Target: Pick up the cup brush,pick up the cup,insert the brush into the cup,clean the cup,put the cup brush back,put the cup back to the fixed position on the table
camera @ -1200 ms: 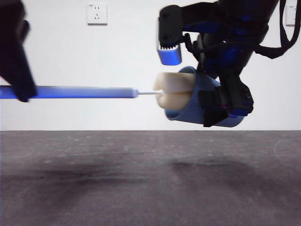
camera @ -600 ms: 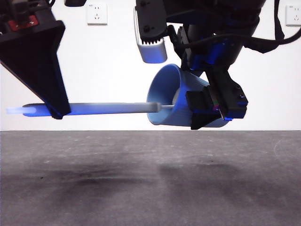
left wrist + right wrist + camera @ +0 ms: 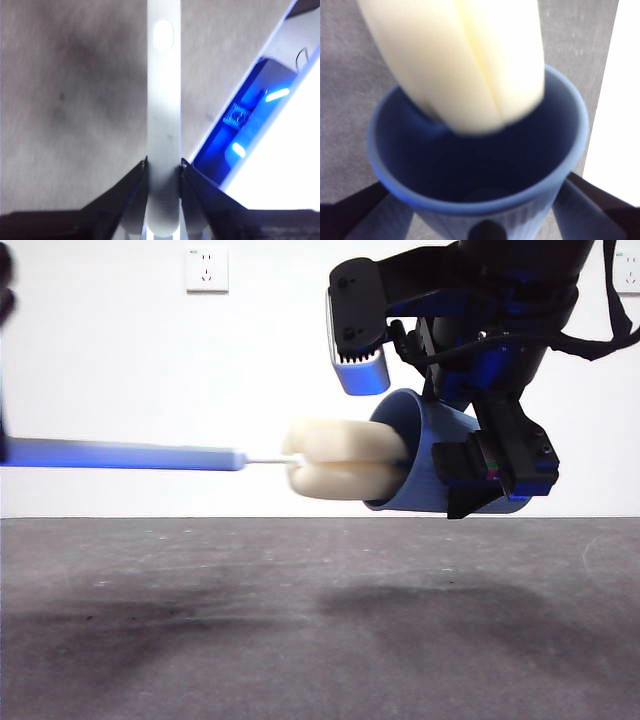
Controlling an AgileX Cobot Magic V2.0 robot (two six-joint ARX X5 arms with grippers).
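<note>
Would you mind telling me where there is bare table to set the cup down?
The table lies bare in the front view, below the raised cup and the cup brush. Crowded only in the air: the right tool grips the cup, the left tool the brush handle.

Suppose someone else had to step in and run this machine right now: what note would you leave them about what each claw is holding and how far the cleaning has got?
Left gripper: shut on the cup brush, gripping its handle and holding it level above the table.
Right gripper: shut on the cup, held in the air and tipped on its side, mouth toward the brush.
Brush: the sponge head is only partly in the mouth of the cup; most of it sticks out.
Done: both things picked up, brush brought to the cup.
Left: finish cleaning, then put the brush back and stand the cup on its place on the table.
</note>
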